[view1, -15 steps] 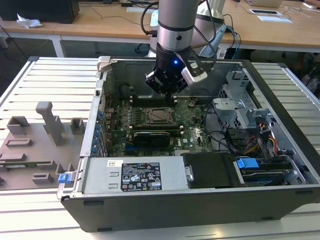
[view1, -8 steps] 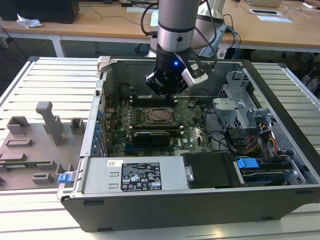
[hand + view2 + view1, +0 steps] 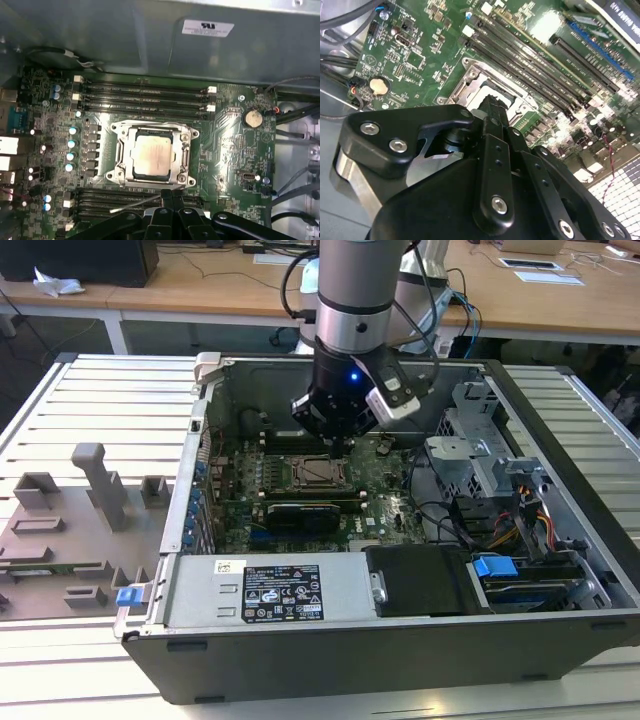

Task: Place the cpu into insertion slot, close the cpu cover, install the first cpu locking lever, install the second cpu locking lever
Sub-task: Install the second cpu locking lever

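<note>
The cpu point(image 3: 151, 156) lies seated in the insertion slot point(image 3: 125, 172) with the cpu cover point(image 3: 186, 155) down around it, just beyond the tool point(image 3: 170, 197) tips. The tool's fingers are pressed together, gripping nothing. Judged step: lever locking; a thin lever point(image 3: 134, 204) beside the tips needs a steady, square press.

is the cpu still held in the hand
No, the square silvery-tan metal-topped cpu lies in the black metal-rimmed insertion slot on the green motherboard, apart from the black hand.

Silvery-tan cpu point(image 3: 152, 156), green motherboard point(image 3: 225, 140).
</note>
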`<move>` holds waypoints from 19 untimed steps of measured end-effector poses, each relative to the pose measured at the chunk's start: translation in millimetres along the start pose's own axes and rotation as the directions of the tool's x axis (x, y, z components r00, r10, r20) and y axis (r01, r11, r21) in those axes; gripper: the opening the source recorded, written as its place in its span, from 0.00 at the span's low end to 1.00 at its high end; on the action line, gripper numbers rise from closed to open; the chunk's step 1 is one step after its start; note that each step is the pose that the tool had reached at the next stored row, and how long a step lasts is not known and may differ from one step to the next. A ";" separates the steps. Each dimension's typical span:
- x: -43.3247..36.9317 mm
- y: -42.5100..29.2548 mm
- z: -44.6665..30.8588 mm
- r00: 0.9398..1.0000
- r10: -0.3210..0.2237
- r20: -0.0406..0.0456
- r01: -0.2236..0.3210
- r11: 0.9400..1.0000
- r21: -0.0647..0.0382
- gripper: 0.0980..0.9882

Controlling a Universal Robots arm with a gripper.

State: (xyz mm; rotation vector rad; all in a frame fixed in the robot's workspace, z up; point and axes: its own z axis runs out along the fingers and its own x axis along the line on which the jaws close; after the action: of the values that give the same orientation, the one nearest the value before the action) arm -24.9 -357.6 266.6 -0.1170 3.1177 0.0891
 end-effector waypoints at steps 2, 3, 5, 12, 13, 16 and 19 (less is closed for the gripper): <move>0.2 -2.5 -0.1 1.000 0.000 0.000 0.000 1.000 0.000 0.01; 0.3 -3.6 -0.2 1.000 0.000 0.000 0.000 1.000 0.000 0.01; 0.4 -4.9 -0.2 1.000 0.000 0.000 0.000 1.000 0.000 0.01; 1.0 -13.7 0.7 1.000 0.000 0.000 0.000 1.000 0.000 0.01; 1.1 -13.9 0.8 1.000 0.000 0.000 0.000 1.000 0.000 0.01; 1.3 -15.2 5.5 1.000 0.000 0.000 0.000 1.000 0.000 0.01; 1.4 -15.8 11.4 1.000 0.000 0.000 0.000 1.000 0.000 0.01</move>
State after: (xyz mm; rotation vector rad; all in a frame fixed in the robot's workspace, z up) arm -24.9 -372.8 254.2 -0.1171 3.1177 0.0890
